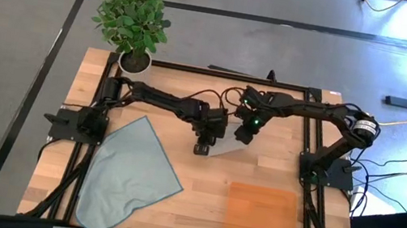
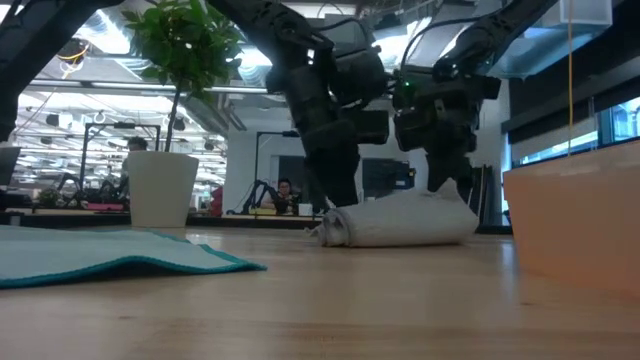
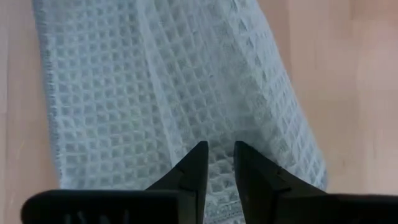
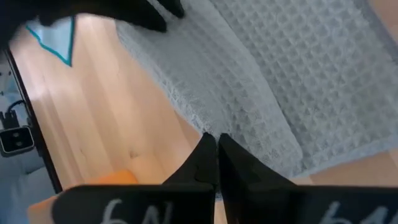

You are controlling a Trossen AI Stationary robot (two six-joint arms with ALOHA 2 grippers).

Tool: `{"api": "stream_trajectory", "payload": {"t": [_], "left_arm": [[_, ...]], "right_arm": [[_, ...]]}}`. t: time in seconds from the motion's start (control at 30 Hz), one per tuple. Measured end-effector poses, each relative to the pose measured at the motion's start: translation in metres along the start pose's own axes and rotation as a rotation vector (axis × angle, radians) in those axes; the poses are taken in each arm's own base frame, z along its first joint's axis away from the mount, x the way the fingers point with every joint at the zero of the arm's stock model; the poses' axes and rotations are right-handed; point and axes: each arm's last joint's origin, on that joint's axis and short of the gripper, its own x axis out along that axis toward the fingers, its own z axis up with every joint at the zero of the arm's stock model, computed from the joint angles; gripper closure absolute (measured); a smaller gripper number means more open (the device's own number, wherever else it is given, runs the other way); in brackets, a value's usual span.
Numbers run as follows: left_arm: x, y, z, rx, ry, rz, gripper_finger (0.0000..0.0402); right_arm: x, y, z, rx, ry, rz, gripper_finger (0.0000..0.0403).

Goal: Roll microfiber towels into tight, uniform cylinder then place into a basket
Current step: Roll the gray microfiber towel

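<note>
Pale wood table [image 1: 171,215], open office behind. The light grey waffle-weave towel [image 2: 400,222] sits half rolled mid-table, both claws at it: left claw [image 3: 220,163] slightly parted, right claw [image 4: 216,155] clenched and holding it up. Pale blue-grey towel [image 1: 128,174] lies flat nearby, orange-brown flat basket [image 1: 261,213] well apart.

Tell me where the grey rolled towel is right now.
In the high view the grey rolled towel lies at the table's middle, toward the plant side, under the left gripper and right gripper, up-left of the orange basket.
</note>
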Motion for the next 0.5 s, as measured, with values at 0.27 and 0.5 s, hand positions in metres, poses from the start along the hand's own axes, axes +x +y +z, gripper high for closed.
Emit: {"api": "stream_trajectory", "payload": {"t": [0.27, 0.5], "left_arm": [[0.011, -0.015, -0.011, 0.048, 0.034, -0.021, 0.0349], [0.012, -0.021, -0.008, 0.098, 0.01, -0.029, 0.0372]], "right_arm": [[-0.001, 0.0, 0.004, 0.025, -0.034, -0.055, 0.0398], [-0.002, 0.001, 0.012, 0.014, -0.12, -0.082, 0.0398]]}}
